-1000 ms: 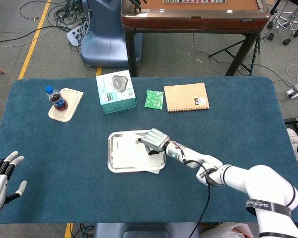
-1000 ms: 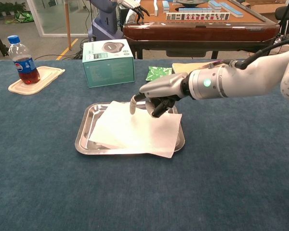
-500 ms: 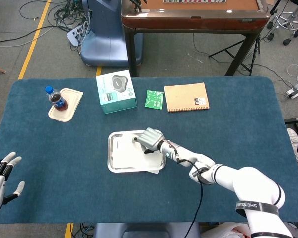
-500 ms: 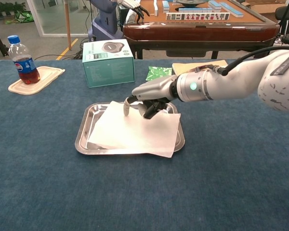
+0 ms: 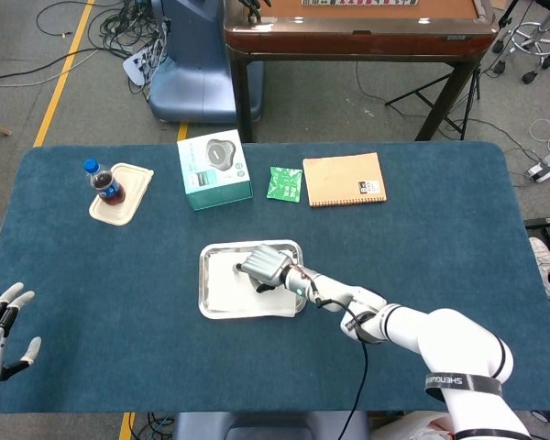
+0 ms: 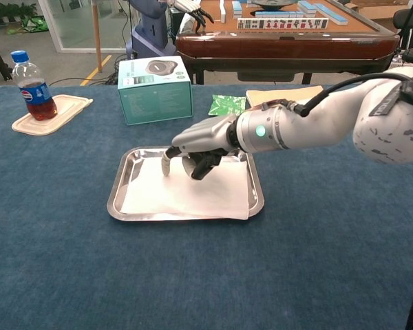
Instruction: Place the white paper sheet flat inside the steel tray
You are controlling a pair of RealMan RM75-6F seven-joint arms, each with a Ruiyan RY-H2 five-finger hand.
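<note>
head view looks steeply down on the whole table (image 5: 422, 247) from its near edge; chest view sits low and nearer, facing its far edge, sharing the table's middle.

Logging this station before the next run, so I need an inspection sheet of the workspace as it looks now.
Surface: blue cloth-covered table, nothing spilled.
Job's things: white paper sheet lies in the steel tray; its near right corner reaches the tray rim.
Clutter: cola bottle on a beige lid, teal box, green packet, brown notebook, all along the far side.
Hands: right robot hand fingers down on the sheet; left robot hand apart at the table's near left edge, fingers spread, holding nothing.
Cables: black cable along the right arm; loose cables on the floor.
Surroundings: mahjong table behind.
</note>
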